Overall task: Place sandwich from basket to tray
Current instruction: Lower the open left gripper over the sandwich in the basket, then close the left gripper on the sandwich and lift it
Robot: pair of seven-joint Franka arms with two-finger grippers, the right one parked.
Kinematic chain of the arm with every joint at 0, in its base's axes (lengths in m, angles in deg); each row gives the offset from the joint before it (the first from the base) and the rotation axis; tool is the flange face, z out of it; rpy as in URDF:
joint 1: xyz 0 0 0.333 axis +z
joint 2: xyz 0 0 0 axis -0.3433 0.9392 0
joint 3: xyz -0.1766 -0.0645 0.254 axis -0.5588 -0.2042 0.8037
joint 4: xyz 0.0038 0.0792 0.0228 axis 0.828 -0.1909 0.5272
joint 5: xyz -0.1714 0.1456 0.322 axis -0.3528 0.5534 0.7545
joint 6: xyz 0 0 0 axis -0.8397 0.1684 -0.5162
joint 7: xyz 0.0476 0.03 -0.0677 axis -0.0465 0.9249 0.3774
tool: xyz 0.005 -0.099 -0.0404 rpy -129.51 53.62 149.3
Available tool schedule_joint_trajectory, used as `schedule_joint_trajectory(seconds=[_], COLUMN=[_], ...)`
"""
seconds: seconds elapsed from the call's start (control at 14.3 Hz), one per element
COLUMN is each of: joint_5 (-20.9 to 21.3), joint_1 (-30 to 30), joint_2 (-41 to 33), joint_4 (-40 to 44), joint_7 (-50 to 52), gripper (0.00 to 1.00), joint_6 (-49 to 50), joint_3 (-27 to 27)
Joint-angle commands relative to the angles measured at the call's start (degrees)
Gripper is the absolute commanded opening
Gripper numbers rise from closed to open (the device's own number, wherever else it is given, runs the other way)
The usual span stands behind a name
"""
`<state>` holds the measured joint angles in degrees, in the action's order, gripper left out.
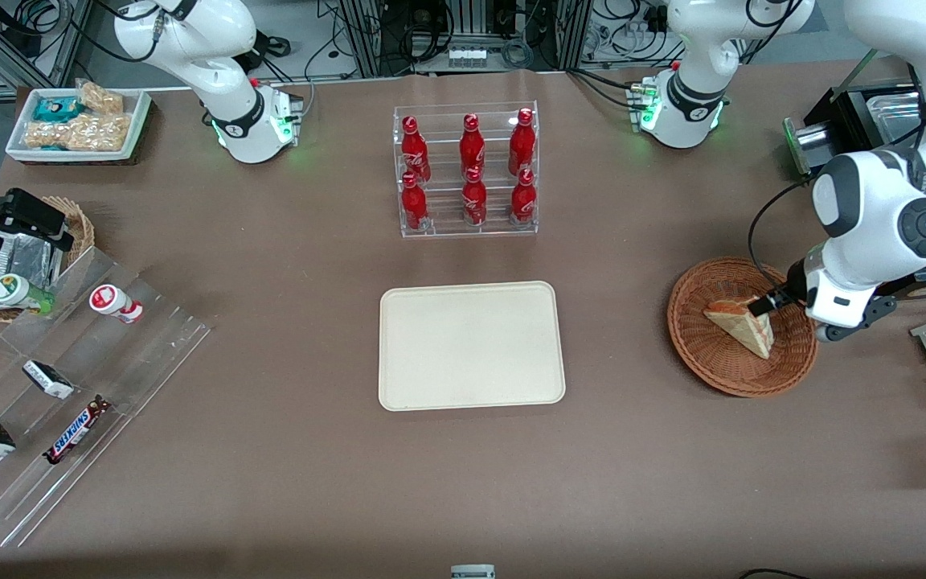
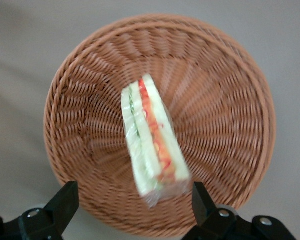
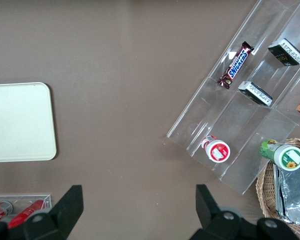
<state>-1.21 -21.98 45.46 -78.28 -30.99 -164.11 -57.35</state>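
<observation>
Reddish-brown woven basket (image 2: 90,100), pale sandwich (image 2: 152,142) with red, orange, green layers, cream tray (image 1: 471,346), brown bench (image 1: 270,482), black gripper (image 2: 135,205)

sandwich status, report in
Pincer open, above the basket. Sandwich lies in the basket, not gripped. Tray bare, nothing between it and the basket.

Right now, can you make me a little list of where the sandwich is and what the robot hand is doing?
sandwich: lying in the basket, wrapped in clear film
basket: on the table toward the working arm's end
gripper: open, above the basket, fingers either side of the sandwich, not touching it
tray: nothing on it, mid-table
job: sandwich not yet picked up
</observation>
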Motion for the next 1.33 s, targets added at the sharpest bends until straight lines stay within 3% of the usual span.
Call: schedule_joint_trajectory(seconds=[0.0,0.14,0.35,0.56,0.63,1.05,1.26], joint_5=[-0.02,-0.02,-0.55,-3.18,-3.18,-3.18,-3.45], joint_1=[-0.82,-0.82,-0.73,-0.82,-0.82,-1.44,-1.44], joint_2=[2.91,4.75,7.13,7.05,6.87,6.61,6.61], joint_4=[0.58,0.59,0.32,0.06,0.58,11.90,13.51], joint_7=[17.71,23.55,24.27,24.54,24.19,24.36,24.71], gripper=[1.00,1.00,0.98,0.18,0.08,0.06,0.07], joint_6=[-5.07,-7.80,-8.17,-6.51,-4.58,11.94,12.40], joint_3=[-0.20,-0.55,-0.55,-0.55,-0.55,-4.84,-10.03])
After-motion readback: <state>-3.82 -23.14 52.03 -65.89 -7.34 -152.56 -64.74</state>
